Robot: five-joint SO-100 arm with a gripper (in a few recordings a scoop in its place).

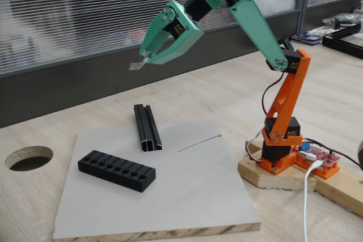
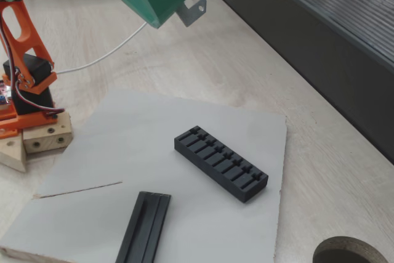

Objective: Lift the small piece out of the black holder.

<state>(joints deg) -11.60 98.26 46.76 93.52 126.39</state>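
Observation:
The small piece (image 1: pixel 136 66), a thin silver-grey bent strip, hangs in the air from the tips of my green gripper (image 1: pixel 145 59). In a fixed view the small piece (image 2: pixel 193 11) juts out from the gripper (image 2: pixel 177 12), which is shut on it. The black holder (image 1: pixel 116 170), a low block with a row of slots, lies on the grey board well below the gripper. Its slots look empty in both fixed views, and the black holder (image 2: pixel 221 163) sits near the board's left side.
A narrow black channel rail (image 1: pixel 147 127) lies on the grey board (image 1: pixel 187 191) beside the holder. A round hole (image 1: pixel 28 157) is cut in the wooden table at the left. The orange arm base (image 1: pixel 281 140) stands on a wooden block with a red circuit board.

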